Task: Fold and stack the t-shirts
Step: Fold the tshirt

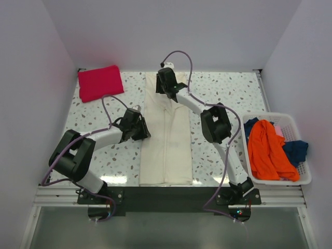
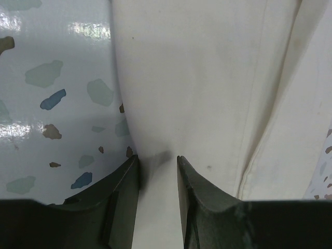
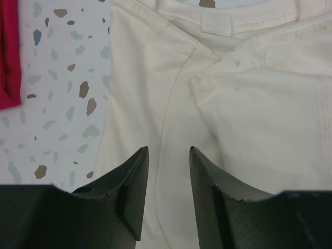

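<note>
Cream t-shirt [image 1: 166, 145], left gripper [image 2: 157, 160] half-open on its edge, right gripper [image 3: 168, 151] half-open above collar, both empty

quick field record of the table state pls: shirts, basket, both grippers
cream t-shirt: folded into a long strip, centre of table, collar at far end
red t-shirt: folded, far left corner
basket: right edge, holds orange t-shirt and blue t-shirt, unfolded
left gripper: open, at cream strip's left edge
right gripper: open, over collar end
</note>
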